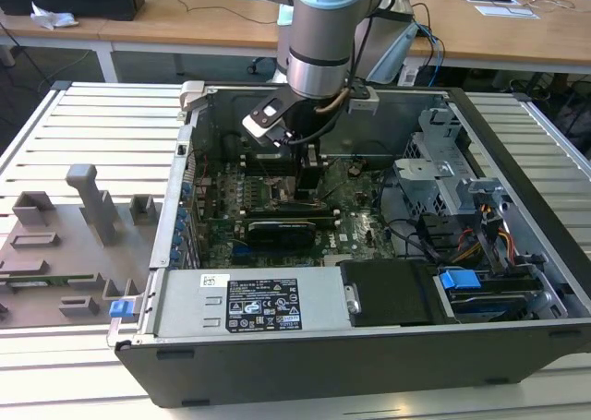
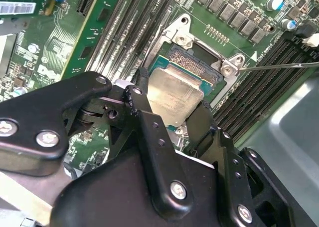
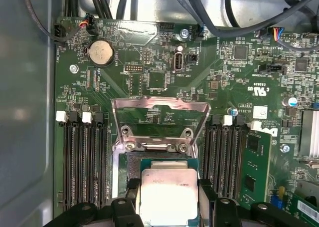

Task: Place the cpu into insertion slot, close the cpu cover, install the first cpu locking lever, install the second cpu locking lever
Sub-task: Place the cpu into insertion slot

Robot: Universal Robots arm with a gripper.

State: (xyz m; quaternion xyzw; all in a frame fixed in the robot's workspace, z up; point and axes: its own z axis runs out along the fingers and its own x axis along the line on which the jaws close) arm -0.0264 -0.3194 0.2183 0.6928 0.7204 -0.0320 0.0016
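Note:
The cpu [image 3: 168,194], a flat square chip with a silvery top, sits between the black fingers [image 3: 207,193] of my gripper [image 3: 168,199], which is shut on it. In the second wrist view the cpu [image 2: 172,93] hangs slightly tilted just over the insertion slot [image 2: 199,61], whose dark pin field shows past the chip's far edge. The cpu cover [image 3: 159,107] is swung open, lying back beyond the slot's hinge screws. A thin locking lever [image 2: 284,66] sticks out sideways from the socket corner. In the exterior view my gripper [image 1: 305,175] reaches down into the open computer case.
Long memory slots [image 3: 82,162] flank the socket on both sides. A black expansion card [image 1: 277,228] lies nearer the case front, a drive cage [image 1: 443,175] and cables at the exterior view's right. A grey fixture tray [image 1: 65,245] rests on the table at its left.

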